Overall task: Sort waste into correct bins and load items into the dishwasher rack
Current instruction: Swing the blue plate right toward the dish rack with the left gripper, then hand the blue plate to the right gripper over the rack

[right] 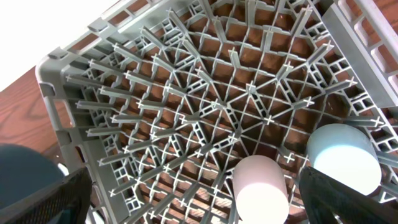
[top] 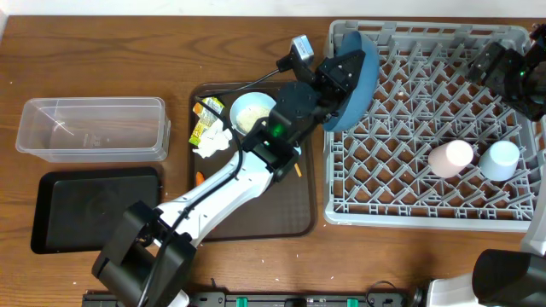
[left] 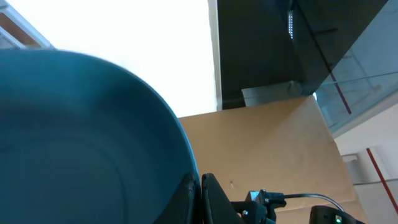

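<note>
Seen from overhead, nearest at about 8 o'clock lies the black tray (top: pixel 94 209), with nothing in it. Just beyond, at 9 o'clock, the clear box (top: pixel 92 128) is likewise bare, so by my reading no waste has been sorted yet.

At the centre of the desk, the brown serving tray (top: pixel 281 213) carries the small carrot (top: pixel 199 178) at its 9 o'clock edge. The crumpled tissue (top: pixel 215 141), the printed wrapper (top: pixel 205 119) and the white bowl (top: pixel 253 111) sit towards its far end.

The dishwasher rack (top: pixel 426 220) fills the 3 o'clock side. The pink cup (top: pixel 450 158) and the light blue cup (top: pixel 500 159) lie side by side at its 4 o'clock.

Loading is the step in hand. The left tool (top: pixel 345 72) is clamped on the rim of the dark blue plate (top: pixel 365 81), held on edge over the rack's 10 o'clock corner. I cannot tell whether it sits between pegs.

Next, the plate needs releasing onto the rack. The right tool (top: pixel 499 68) hangs wide and holds nothing, over the rack's 1 o'clock corner.
</note>
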